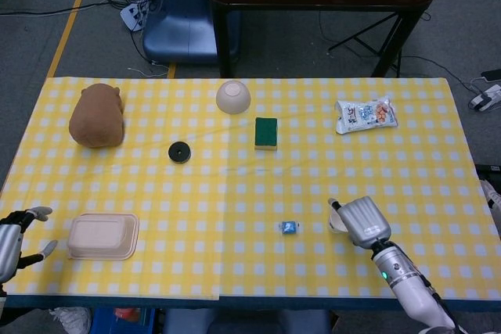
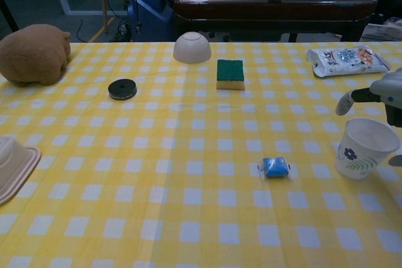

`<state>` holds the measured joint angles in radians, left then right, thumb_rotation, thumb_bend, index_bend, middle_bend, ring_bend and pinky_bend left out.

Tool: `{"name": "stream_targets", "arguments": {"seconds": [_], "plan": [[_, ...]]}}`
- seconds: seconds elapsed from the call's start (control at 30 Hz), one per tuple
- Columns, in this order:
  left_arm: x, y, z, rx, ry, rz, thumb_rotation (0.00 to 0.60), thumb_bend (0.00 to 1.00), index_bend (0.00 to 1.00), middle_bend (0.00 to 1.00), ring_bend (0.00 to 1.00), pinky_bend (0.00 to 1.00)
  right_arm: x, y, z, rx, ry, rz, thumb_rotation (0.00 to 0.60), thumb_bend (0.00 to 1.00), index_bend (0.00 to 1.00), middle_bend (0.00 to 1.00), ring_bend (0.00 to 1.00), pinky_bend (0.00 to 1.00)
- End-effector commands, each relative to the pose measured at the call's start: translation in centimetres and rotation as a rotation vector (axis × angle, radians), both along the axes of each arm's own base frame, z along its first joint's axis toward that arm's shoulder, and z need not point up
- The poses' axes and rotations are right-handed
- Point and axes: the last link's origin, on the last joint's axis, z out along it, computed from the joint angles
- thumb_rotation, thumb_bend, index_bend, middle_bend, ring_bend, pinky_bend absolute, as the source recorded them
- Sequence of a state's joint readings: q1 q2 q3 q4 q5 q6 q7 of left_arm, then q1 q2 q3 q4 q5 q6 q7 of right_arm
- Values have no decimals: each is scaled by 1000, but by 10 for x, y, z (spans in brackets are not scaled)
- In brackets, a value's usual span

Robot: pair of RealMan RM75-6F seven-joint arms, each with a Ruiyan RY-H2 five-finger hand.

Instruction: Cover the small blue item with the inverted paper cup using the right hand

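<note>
Right hand (image 1: pixel 362 221) hovers over the upright cup (image 2: pixel 363 147), fingers apart, gripping nothing; whether it touches the rim cannot be told. The blue item (image 2: pixel 274 167) lies on the desk (image 1: pixel 235 193) just left of the cup, uncovered. Left hand (image 1: pixel 14 240) sits open, far left of the cup. Sponge (image 1: pixel 266 133) lies beyond.

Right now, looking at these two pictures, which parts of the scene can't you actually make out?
- Paper cup: in the head view the right robot hand covers most of it; whether the fingers touch it is unclear.
- Right robot hand: the chest view's right edge cuts most of it off.
- Left robot hand: cut by the head view's left edge; absent from the chest view.
- Food box: partly cut off at the chest view's left edge.
- Snack packet: print too small to read.
</note>
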<state>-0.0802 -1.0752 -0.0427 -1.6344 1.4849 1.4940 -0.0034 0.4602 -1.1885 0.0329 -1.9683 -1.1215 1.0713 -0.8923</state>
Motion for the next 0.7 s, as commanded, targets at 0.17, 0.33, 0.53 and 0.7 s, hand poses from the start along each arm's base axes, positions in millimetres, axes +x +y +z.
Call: {"name": "stream_targets", "arguments": {"seconds": [0.17, 0.33, 0.53, 0.7], "plan": [[0, 0, 0, -1, 1, 2, 600, 223, 399, 431, 370, 491, 1, -3, -6, 3, 11, -1, 600, 0, 271, 1000, 1000, 1000], [-1, 0, 0, 0, -1, 3, 600, 223, 399, 431, 370, 491, 3, -6, -10, 0, 7, 4, 600, 0, 360, 1000, 1000, 1000], [-1, 1, 0, -2, 0, 6, 600, 222, 399, 431, 370, 491, 2, -9, -11, -20, -15, 8, 600, 0, 501, 1000, 1000, 1000], [-1, 1, 0, -3, -1, 7, 600, 223, 399, 431, 370, 491, -3, -12, -3, -45, -78, -13, 600, 0, 531, 1000, 1000, 1000]]}}
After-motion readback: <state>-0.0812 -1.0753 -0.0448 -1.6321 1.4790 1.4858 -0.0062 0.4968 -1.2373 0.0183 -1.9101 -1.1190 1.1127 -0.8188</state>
